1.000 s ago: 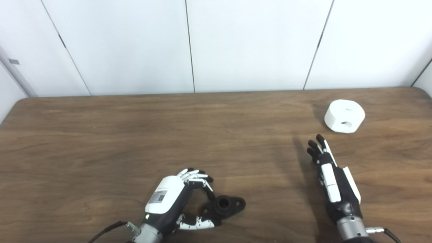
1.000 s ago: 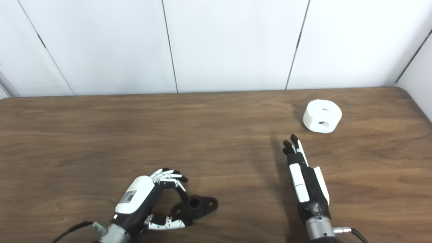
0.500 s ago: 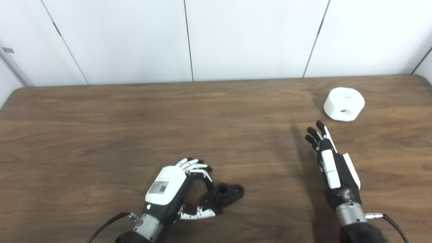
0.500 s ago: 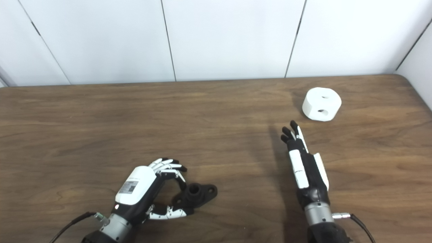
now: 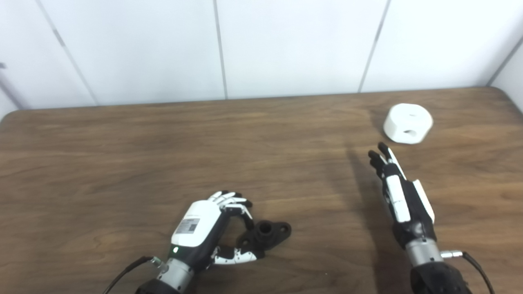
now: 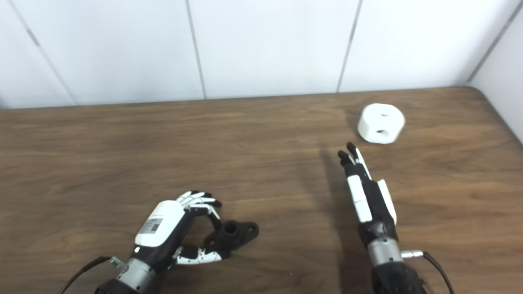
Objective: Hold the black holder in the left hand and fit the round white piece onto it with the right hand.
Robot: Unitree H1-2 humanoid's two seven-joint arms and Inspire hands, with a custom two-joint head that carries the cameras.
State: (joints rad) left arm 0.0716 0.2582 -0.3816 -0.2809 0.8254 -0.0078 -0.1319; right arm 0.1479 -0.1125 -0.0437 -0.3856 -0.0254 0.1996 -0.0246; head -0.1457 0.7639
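Left eye view shows the left hand (image 5: 204, 228) low on the near side of the wooden table (image 5: 122, 163), its fingers (image 5: 231, 201) curled over and its thumb reaching in from the near side, so that they close around the left end of the black holder (image 5: 267, 234). The holder lies flat on the wood just right of that hand, with a short raised collar in its middle and a small hole in the flange at its right end; whether it is truly gripped or only touched cannot be told. Well to the right, the right hand (image 5: 402, 196) is stretched out straight, fingers extended and close together, pointing toward the far side and holding nothing. Beyond its fingertips, apart from them, the round white piece (image 5: 407, 123) sits near the table's far right corner, one hole in its top and another in its side wall. White wall panels (image 5: 286, 45) stand behind the far edge.
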